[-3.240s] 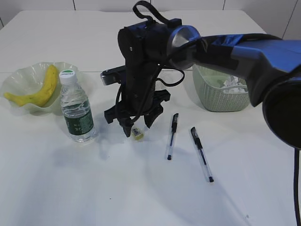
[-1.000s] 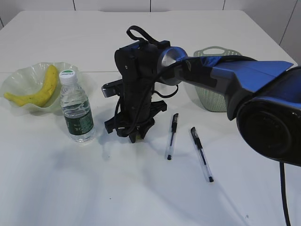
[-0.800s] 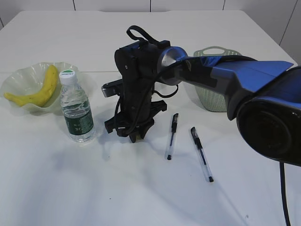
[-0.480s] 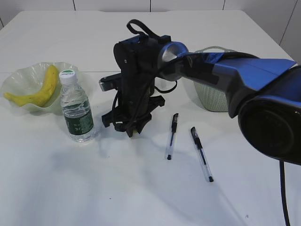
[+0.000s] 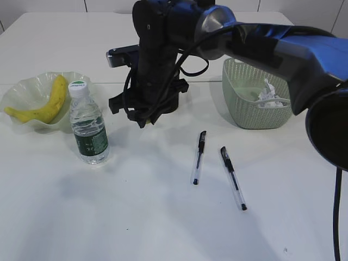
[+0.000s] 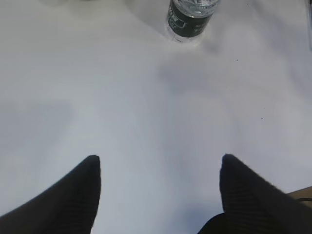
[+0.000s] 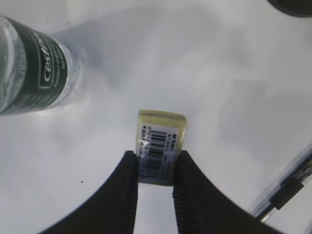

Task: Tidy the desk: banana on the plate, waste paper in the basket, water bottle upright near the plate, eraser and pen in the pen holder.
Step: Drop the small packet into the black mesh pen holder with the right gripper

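Observation:
My right gripper [image 7: 155, 163] is shut on the eraser [image 7: 161, 144], a yellowish block with a barcode label, held above the table. In the exterior view this gripper [image 5: 144, 118] hangs right of the upright water bottle [image 5: 88, 124]. The banana [image 5: 39, 107] lies on the plate [image 5: 15, 91] at the left. Two pens [image 5: 199, 156] [image 5: 232, 176] lie on the table. Waste paper [image 5: 269, 95] sits in the green basket [image 5: 251, 113]. My left gripper [image 6: 160, 160] is open over bare table, the bottle [image 6: 190, 17] ahead of it. The pen holder is partly visible behind my right gripper.
The right arm [image 5: 255, 41] stretches across from the right, above the basket. A dark round edge [image 7: 292, 6] shows at the right wrist view's top corner; it is the pen holder. One pen [image 7: 287, 187] lies below and right of the eraser.
My right gripper has risen off the table with the eraser and shifted back and left. The arm now uncovers the basket and its paper. The left gripper has not changed.

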Controlling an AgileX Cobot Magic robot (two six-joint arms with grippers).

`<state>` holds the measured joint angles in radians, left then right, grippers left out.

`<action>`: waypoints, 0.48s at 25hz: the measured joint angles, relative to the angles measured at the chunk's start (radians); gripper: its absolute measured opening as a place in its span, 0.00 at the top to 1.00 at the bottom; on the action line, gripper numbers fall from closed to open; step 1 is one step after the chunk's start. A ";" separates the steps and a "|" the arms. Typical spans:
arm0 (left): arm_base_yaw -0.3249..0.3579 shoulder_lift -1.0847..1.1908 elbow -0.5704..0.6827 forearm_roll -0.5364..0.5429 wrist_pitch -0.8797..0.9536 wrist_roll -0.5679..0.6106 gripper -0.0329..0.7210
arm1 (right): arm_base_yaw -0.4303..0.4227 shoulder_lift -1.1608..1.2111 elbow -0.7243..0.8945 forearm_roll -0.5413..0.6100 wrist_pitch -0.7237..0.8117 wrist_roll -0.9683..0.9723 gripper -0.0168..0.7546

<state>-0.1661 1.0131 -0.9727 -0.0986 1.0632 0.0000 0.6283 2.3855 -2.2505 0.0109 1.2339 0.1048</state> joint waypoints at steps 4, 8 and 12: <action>0.000 0.000 0.000 0.000 0.000 0.000 0.24 | 0.000 -0.041 -0.009 -0.046 0.002 -0.004 0.78; 0.000 0.000 0.000 0.000 0.002 0.000 0.24 | -0.014 -0.061 -0.048 -0.070 0.005 -0.004 0.78; 0.000 0.000 0.000 0.000 0.002 0.000 0.24 | -0.043 -0.061 -0.118 -0.087 0.008 -0.004 0.78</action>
<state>-0.1661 1.0131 -0.9727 -0.0986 1.0648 0.0000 0.5853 2.3249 -2.3687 -0.0766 1.2418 0.1006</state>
